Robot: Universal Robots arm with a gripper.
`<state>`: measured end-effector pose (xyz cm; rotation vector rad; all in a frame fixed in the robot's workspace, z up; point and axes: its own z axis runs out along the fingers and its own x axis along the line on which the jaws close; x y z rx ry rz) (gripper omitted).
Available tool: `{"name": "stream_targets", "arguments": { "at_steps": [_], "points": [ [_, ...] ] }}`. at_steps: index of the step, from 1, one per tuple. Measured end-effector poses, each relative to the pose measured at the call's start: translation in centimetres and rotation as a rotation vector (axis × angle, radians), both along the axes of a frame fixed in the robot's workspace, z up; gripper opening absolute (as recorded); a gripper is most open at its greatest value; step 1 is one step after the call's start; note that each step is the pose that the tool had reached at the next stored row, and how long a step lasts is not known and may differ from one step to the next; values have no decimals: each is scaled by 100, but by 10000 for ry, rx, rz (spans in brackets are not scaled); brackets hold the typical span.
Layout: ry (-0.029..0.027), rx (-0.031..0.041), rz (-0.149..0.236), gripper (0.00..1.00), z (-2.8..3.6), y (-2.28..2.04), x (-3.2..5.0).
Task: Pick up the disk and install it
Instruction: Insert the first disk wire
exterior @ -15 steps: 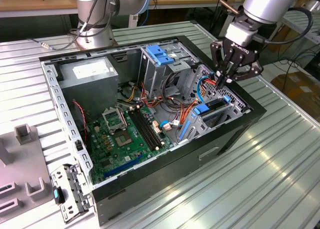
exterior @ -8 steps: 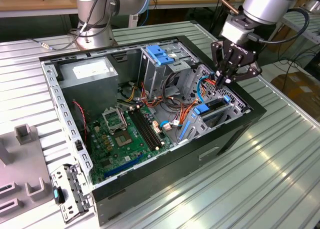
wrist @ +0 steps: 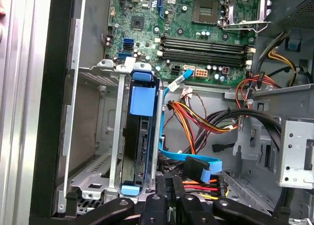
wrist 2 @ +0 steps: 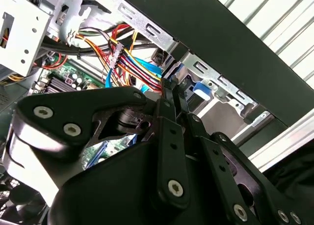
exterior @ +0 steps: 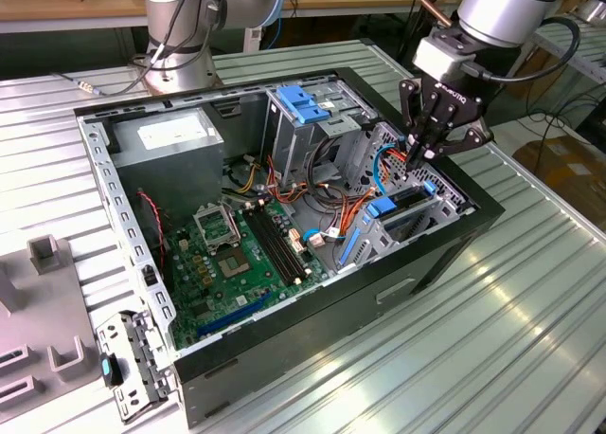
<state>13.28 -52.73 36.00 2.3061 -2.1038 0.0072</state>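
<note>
Claw (wrist: 169, 185): fingers nearly closed, likely on something thin | disk (wrist: 140, 136): seated in bay (wrist: 93, 131), just beside claw

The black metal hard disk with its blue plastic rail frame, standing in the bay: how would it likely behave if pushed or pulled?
The black metal hard disk looks rigid and probably heavy for its size. Held on edge in the grey metal bay, it should slide rather than tip. Its blue plastic frame may flex slightly.
</note>
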Motion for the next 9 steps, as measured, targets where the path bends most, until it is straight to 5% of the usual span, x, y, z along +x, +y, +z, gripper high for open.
{"name": "stream_targets", "arguments": {
  "at_steps": [9],
  "points": [
    [0,1,-38,16,-2,0,0]
  ]
}}
